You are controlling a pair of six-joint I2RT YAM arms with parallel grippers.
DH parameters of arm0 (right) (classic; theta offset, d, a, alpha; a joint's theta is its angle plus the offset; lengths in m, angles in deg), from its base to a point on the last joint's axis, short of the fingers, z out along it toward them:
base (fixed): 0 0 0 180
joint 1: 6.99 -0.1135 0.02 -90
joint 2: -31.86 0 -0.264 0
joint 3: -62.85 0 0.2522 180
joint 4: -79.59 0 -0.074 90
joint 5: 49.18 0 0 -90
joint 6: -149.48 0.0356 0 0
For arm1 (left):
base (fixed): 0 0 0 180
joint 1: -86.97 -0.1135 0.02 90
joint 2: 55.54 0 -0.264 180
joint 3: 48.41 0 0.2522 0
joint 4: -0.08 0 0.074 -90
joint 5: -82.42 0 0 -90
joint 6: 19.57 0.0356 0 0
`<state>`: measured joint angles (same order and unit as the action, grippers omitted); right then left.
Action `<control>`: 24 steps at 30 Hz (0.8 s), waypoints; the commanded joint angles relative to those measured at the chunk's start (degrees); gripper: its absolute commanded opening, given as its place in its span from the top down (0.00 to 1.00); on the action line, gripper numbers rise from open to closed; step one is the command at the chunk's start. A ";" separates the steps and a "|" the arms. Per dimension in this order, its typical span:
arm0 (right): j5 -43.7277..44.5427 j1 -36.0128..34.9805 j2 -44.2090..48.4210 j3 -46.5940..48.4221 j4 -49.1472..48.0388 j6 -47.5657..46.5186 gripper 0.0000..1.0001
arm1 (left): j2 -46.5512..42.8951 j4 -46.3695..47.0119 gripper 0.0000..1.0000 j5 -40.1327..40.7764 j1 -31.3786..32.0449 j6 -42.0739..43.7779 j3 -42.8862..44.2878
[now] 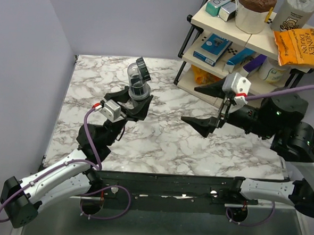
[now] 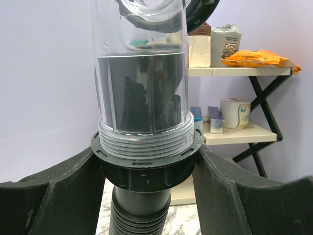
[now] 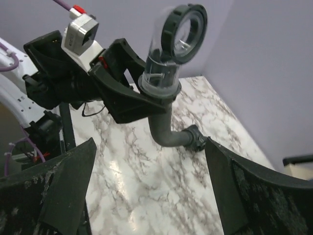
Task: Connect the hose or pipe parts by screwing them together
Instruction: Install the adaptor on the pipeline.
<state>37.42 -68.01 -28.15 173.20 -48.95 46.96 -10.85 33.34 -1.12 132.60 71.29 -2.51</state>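
Camera above: clear cylindrical plastic fitting point(image 1: 137, 76) is held upright, slightly tilted, over the marble table point(image 1: 160, 144) by the left gripper point(image 1: 138, 100). The right gripper point(image 1: 201, 107) is spread wide and empty, well apart to the fitting's right. Open room is noted between them, with a wooden shelf point(image 1: 241, 48) behind.

Left wrist: black collar nut point(image 2: 146, 171) is pinched between the fingers point(image 2: 63, 191). Black ribbed hose point(image 2: 139, 220) hangs below it.

Right wrist: the hose is seen curving down, its free end nut point(image 3: 195, 138) in the air, well above the marble. The right gripper is judged better placed to reach it.

I log glossy white arm shells point(image 1: 57, 175) lower left, thin purple cables point(image 1: 85, 125), matte black wedge-shaped fingers point(image 1: 199, 124), red-tabbed white box cameras point(image 1: 236, 85).
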 commanded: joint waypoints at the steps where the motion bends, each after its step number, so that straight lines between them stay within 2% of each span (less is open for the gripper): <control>1: -25.99 7.91 -9.15 3.31 -4.56 -8.76 0.00 | -1.36 1.49 1.00 -5.05 -0.36 -4.81 2.40; 6: -42.37 18.01 -13.99 7.11 -5.70 -7.70 0.00 | -1.88 1.40 1.00 -8.56 -0.36 -6.57 2.23; 13: -57.13 22.69 -20.76 11.95 -8.41 -5.42 0.00 | -2.32 0.96 1.00 -9.62 -0.45 -7.10 2.31; 17: -62.78 23.22 -23.57 11.77 -14.92 -0.07 0.00 | -2.59 0.35 1.00 -10.33 -0.54 -7.45 2.23; 24: -64.80 23.22 -30.08 15.81 -16.95 3.90 0.00 | -3.20 0.35 1.00 -11.20 -0.54 -7.72 2.40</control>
<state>-22.84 -45.12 -55.71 187.30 -63.12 47.25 -12.53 30.89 -9.95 132.34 64.76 -2.51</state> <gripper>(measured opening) 0.997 0.706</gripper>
